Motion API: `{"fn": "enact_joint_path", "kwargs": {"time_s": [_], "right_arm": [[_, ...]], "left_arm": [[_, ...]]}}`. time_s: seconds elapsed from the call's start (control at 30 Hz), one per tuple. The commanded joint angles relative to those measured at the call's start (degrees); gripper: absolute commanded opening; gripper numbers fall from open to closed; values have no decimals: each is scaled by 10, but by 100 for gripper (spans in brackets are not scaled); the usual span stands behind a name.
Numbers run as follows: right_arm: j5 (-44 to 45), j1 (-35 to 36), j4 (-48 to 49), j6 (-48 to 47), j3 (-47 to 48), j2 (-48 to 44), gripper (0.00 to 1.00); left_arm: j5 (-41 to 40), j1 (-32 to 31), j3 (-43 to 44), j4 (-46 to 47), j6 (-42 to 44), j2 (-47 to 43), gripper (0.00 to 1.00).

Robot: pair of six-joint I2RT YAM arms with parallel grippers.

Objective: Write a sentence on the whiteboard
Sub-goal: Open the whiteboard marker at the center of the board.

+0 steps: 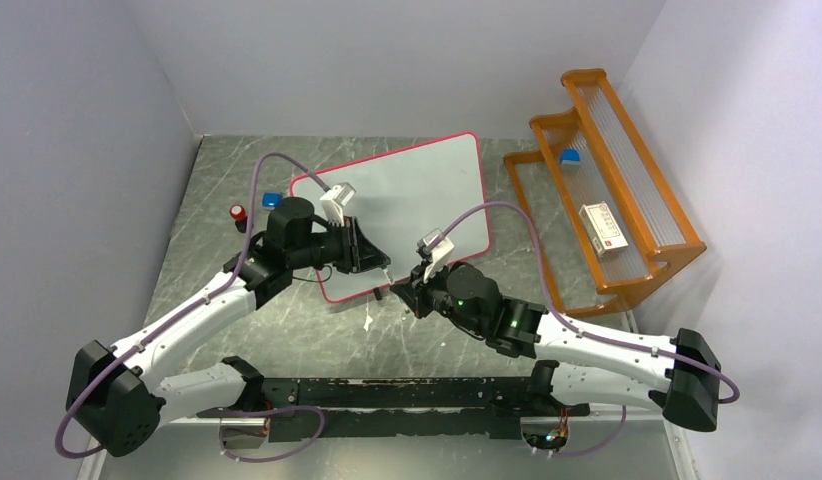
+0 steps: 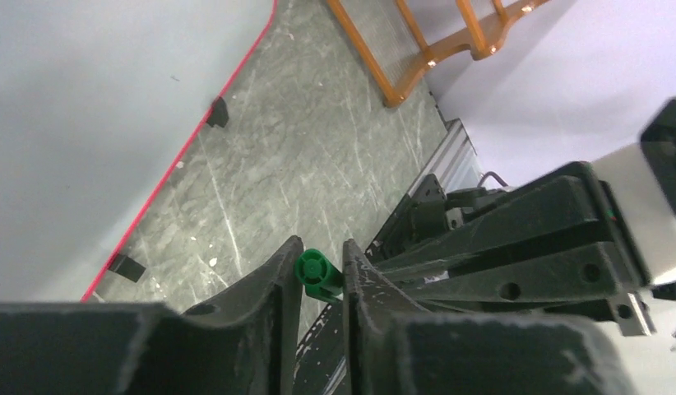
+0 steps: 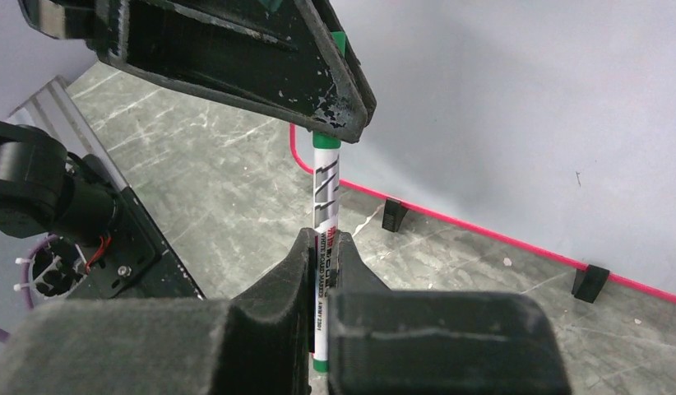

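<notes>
The whiteboard point(image 1: 417, 190), with its pink-red frame, lies on the table; no green writing shows on it. It also shows in the left wrist view point(image 2: 96, 99) and the right wrist view point(image 3: 499, 99). A white marker point(image 3: 326, 206) with green ends is held at a slant just off the board's near edge. My left gripper point(image 1: 382, 268) is shut on the marker's green cap point(image 2: 317, 270). My right gripper point(image 1: 400, 290) is shut on the marker's barrel below it. The two grippers are nearly touching.
The orange wooden rack point(image 1: 607, 200) stands at the right and holds a white box point(image 1: 603, 228) and a small blue piece point(image 1: 570, 156). A red-capped item point(image 1: 237, 212) and a blue item point(image 1: 272, 200) sit left of the board. A white scrap point(image 1: 368, 321) lies on the table.
</notes>
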Motion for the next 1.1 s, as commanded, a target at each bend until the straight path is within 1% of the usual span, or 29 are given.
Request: {"fn": "enact_joint_path", "kwargs": {"time_s": [0.0, 0.03, 0.07, 0.1, 0.17, 0.23, 0.33, 0.37, 0.47, 0.67, 0.73, 0.8, 0.93, 1.07], "right_arm": [[-5, -2, 37, -4, -13, 0, 0], [-5, -2, 42, 0, -17, -1, 1], [-4, -2, 49, 2, -19, -3, 4], [-2, -2, 57, 6, -22, -5, 7], [4, -2, 77, 15, -30, -12, 16], [9, -2, 102, 24, -43, -24, 26], [16, -4, 153, 45, -63, -45, 39], [16, -5, 168, 51, -68, -51, 44], [9, -11, 210, 80, -86, -63, 66], [-16, -43, 288, 166, -122, -80, 95], [-38, -64, 311, 201, -131, -79, 98], [-55, -73, 334, 226, -136, -74, 97], [-71, -78, 381, 259, -140, -52, 94], [-102, -94, 419, 291, -135, -20, 87]], "left_arm": [[-1, 10, -8, 32, -25, -8, 18], [-3, 12, -10, 37, -33, -11, 11], [-5, 12, -14, 42, -42, -15, 6], [-10, 14, -17, 46, -52, -20, 5], [-21, 17, -27, 47, -74, -34, 5], [-36, 21, -39, 67, -101, -47, 5], [-59, 24, -59, 83, -149, -70, 5], [-67, 25, -63, 87, -162, -80, 5], [-93, 25, -84, 110, -210, -104, 5], [-126, 25, -126, 176, -287, -150, 5], [-140, 25, -141, 200, -309, -167, 5], [-158, 25, -161, 229, -335, -186, 5], [-178, 25, -199, 298, -382, -205, 5], [-164, 25, -212, 347, -409, -197, 5]]}}
